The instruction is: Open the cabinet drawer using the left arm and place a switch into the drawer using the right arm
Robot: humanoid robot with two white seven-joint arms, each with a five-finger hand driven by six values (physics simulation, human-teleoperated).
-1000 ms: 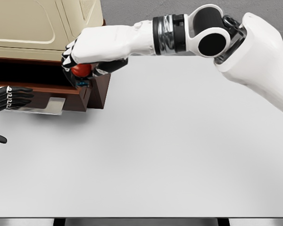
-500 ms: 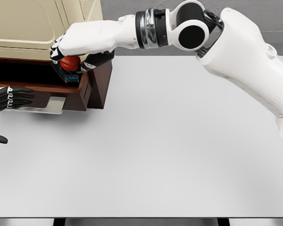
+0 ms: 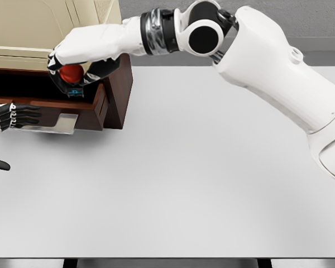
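Right hand [image 3: 72,64] curls around the red-buttoned switch [image 3: 71,73], seemingly above the open drawer [image 3: 92,109].

The cabinet [image 3: 50,25] is cream on top, with a dark brown wooden base and drawer [image 3: 84,109]. The drawer's handle plate [image 3: 64,124] is pale grey. The switch [image 3: 71,73] is red on a black body with a small blue mark. Both hands, right [image 3: 78,58] and left [image 3: 8,117], are white with black fingers. The table [image 3: 201,178] is plain light grey.
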